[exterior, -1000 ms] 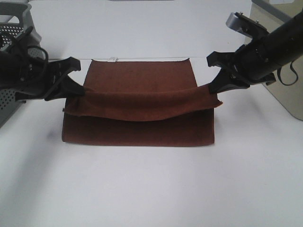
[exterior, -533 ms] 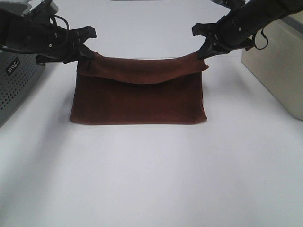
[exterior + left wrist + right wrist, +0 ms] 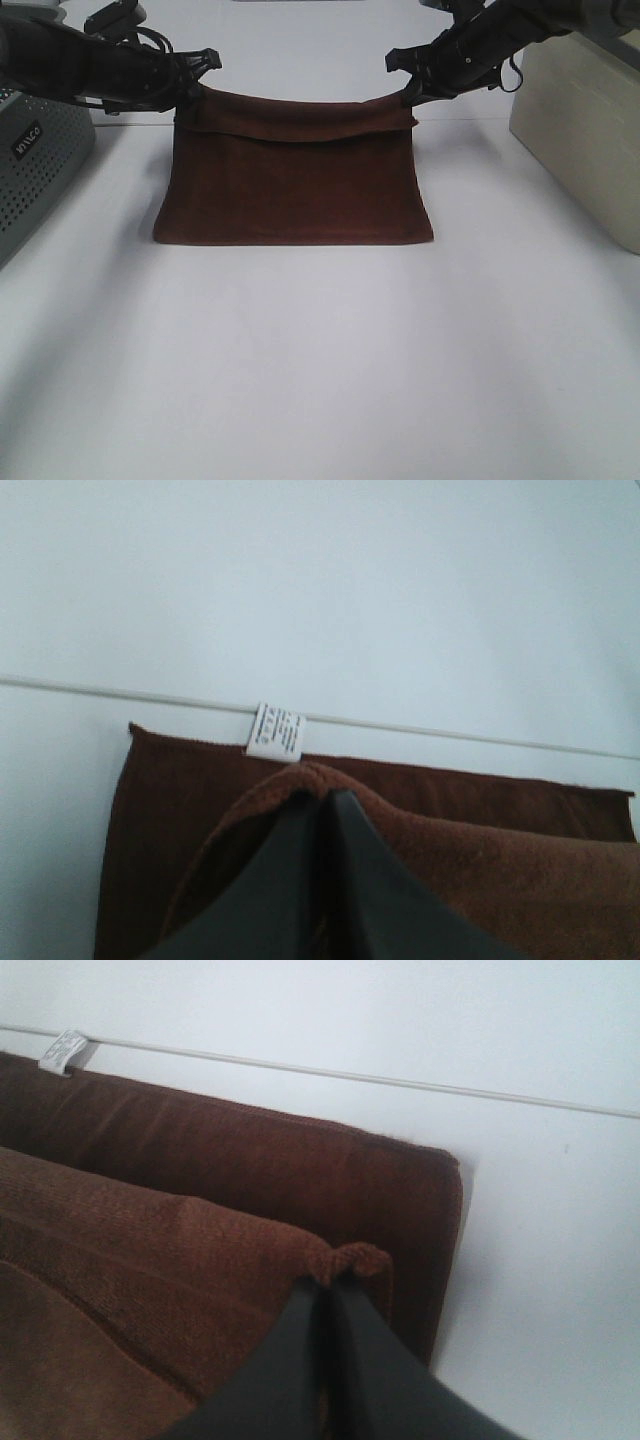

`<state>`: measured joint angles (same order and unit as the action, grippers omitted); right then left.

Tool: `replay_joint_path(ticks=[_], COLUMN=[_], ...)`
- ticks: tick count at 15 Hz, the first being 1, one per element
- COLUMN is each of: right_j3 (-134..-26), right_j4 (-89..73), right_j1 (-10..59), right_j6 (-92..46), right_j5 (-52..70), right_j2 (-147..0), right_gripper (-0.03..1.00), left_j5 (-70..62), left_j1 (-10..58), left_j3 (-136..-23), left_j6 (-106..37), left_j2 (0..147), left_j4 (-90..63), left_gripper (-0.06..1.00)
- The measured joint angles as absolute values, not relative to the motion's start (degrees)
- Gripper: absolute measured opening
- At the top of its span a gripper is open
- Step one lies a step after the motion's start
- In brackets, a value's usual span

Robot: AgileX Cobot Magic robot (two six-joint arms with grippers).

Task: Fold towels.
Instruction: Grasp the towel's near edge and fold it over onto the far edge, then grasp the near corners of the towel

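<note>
White table [image 3: 320, 380]: L gripper [image 3: 190, 98] & R gripper [image 3: 408, 97] each pinch a towel [image 3: 295, 190] corner (folded over).

Bright, diffuse light bleaches the white table [image 3: 320, 380]; faint soft shadows flank the towel [image 3: 295, 190]; corners dim slightly; wrist views look soft and grainy.

Nubby terry-cloth towel [image 3: 295, 190], smooth matt table [image 3: 320, 380]

towel [image 3: 295, 185]: showing plain maroon
tag [image 3: 275, 730]: showing white with tiny dark print
table [image 3: 320, 360]: appearing white
left end effector [image 3: 318, 805]: appearing black
right end effector [image 3: 327, 1290]: appearing black
basket [image 3: 30, 170]: showing grey, dotted with holes
bin [image 3: 585, 130]: appearing beige
</note>
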<state>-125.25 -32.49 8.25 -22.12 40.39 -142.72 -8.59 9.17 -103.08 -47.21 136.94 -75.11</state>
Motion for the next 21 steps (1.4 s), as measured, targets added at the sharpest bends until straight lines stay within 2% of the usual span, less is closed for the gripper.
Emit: replay_joint_path(ticks=[4,7,8,9,10,11,12,14,21], right_j3=[-132.1,-132.7,-132.7,-132.7,-132.7,-132.7,-132.7,-132.7,-132.7], right_j4=[-32.4,-32.6,-33.8,-33.9,-33.9,-33.5,-32.5,-30.7,-28.2], right_j1=[8.1,8.1,8.1,8.1,8.1,8.1,8.1,8.1,8.1], right_j6=[-22.1,-22.1,-22.1,-22.1,-21.7,-20.9,-20.0,-18.8,-16.0], right_j5=[38.9,37.3,35.7,35.1,34.5,34.4,34.5,37.0,55.3], right_j2=[-149.5,-151.0,-151.0,-151.0,-151.0,-150.7,-150.2,-147.8,-144.0], right_gripper=[0.0,0.01,0.2,0.34,0.5,0.61,0.67,0.71,0.72], left_j5=[-9.1,-9.2,-9.2,-9.3,-9.4,-9.7,-10.3,-12.8,-34.3], left_j1=[9.1,9.1,9.1,9.1,9.1,9.1,9.1,8.8,3.9], left_j3=[-112.5,-114.5,-114.6,-114.7,-114.8,-114.8,-114.8,-114.8,-114.8], left_j6=[-47.2,-47.2,-47.2,-47.2,-47.2,-47.2,-47.2,-47.2,-43.3], left_j2=[144.9,147.5,147.5,147.5,147.5,147.1,146.7,145.2,141.4], left_j4=[-75.1,-75.1,-75.1,-74.8,-73.9,-72.5,-70.8,-67.2,-62.0], left_gripper=[0.01,0.02,0.13,0.25,0.42,0.56,0.69,0.78,0.79])
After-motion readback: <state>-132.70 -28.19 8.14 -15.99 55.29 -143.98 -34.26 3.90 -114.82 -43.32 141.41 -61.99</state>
